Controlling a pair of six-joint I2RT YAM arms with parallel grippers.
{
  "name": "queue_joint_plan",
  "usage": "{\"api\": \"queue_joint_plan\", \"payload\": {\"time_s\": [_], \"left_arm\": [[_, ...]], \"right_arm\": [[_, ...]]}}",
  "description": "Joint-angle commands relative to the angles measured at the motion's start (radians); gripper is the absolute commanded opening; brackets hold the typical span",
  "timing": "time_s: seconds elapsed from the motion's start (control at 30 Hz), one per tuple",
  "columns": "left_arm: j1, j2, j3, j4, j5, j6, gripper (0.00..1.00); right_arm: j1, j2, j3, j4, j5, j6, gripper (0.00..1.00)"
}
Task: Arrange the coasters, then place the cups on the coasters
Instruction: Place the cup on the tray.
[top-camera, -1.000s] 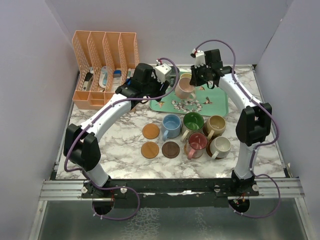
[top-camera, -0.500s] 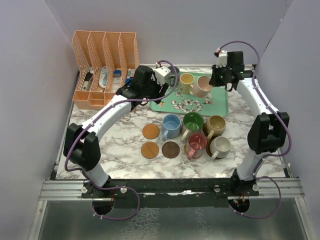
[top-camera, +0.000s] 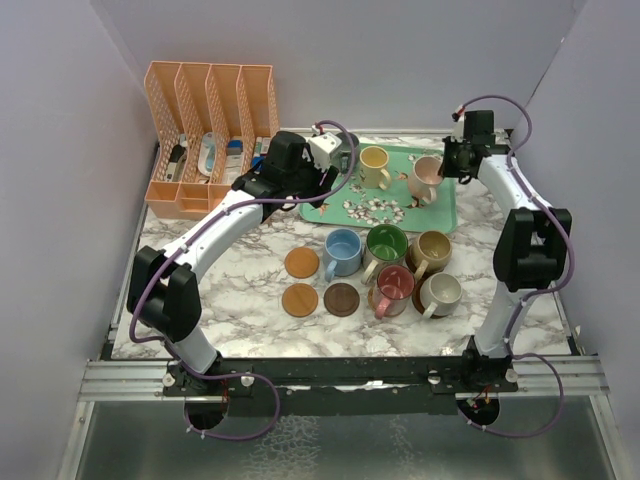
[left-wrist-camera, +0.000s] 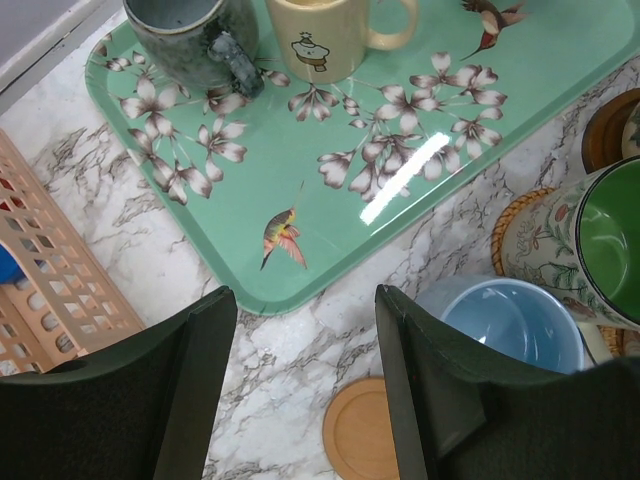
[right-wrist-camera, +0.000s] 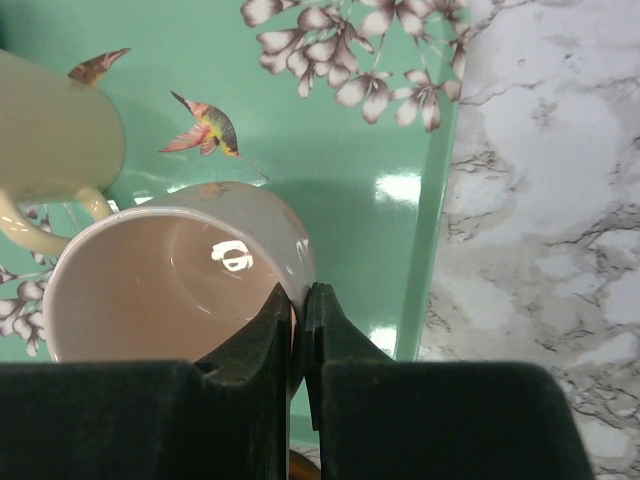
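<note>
My right gripper (right-wrist-camera: 300, 300) is shut on the rim of the pink cup (right-wrist-camera: 170, 280) and holds it tilted over the right side of the teal floral tray (right-wrist-camera: 380, 130). From above, the right gripper (top-camera: 447, 165) and pink cup (top-camera: 427, 178) are near the tray's right edge. A yellow cup (top-camera: 373, 165) and a grey cup (left-wrist-camera: 190, 35) stand on the tray. My left gripper (left-wrist-camera: 305, 400) is open and empty above the tray's near-left corner. Blue (top-camera: 343, 252), green (top-camera: 386, 245), tan (top-camera: 432, 250), dark red (top-camera: 394, 288) and cream-white (top-camera: 440, 293) cups sit on coasters. Three coasters (top-camera: 301, 262), (top-camera: 299, 299), (top-camera: 341, 299) lie bare.
An orange slotted file organiser (top-camera: 210, 135) with small items stands at the back left, close to my left arm. The marble table (top-camera: 230, 290) is enclosed by pale walls on three sides. The tray (top-camera: 440, 215) lies at the back centre.
My right arm has swung to the right with the pink cup, from over the tray's middle to its right side. The left arm has not moved.
</note>
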Motion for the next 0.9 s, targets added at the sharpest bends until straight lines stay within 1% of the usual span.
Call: {"api": "queue_joint_plan", "payload": {"time_s": [0.0, 0.17, 0.33, 0.47, 0.6, 0.8, 0.87], "left_arm": [[0.003, -0.019, -0.012, 0.028, 0.029, -0.011, 0.61], [0.004, -0.019, -0.016, 0.029, 0.033, -0.014, 0.61], [0.003, -0.018, -0.017, 0.030, 0.035, -0.015, 0.61], [0.003, -0.021, -0.020, 0.029, 0.034, -0.013, 0.61], [0.003, -0.024, -0.020, 0.030, 0.031, -0.010, 0.61], [0.003, -0.031, -0.023, 0.029, 0.024, -0.006, 0.61], [0.003, -0.032, -0.024, 0.029, 0.022, -0.005, 0.61]], "right_arm": [[0.007, 0.030, 0.037, 0.094, 0.008, 0.078, 0.01], [0.007, 0.075, 0.053, 0.067, -0.003, 0.087, 0.01], [0.007, 0.084, 0.031, 0.068, -0.008, 0.092, 0.02], [0.007, 0.085, 0.013, 0.066, -0.013, 0.092, 0.06], [0.007, 0.086, 0.008, 0.056, -0.030, 0.086, 0.17], [0.007, 0.081, 0.005, 0.039, -0.046, 0.078, 0.18], [0.007, 0.076, 0.008, 0.034, -0.053, 0.063, 0.20]]}}
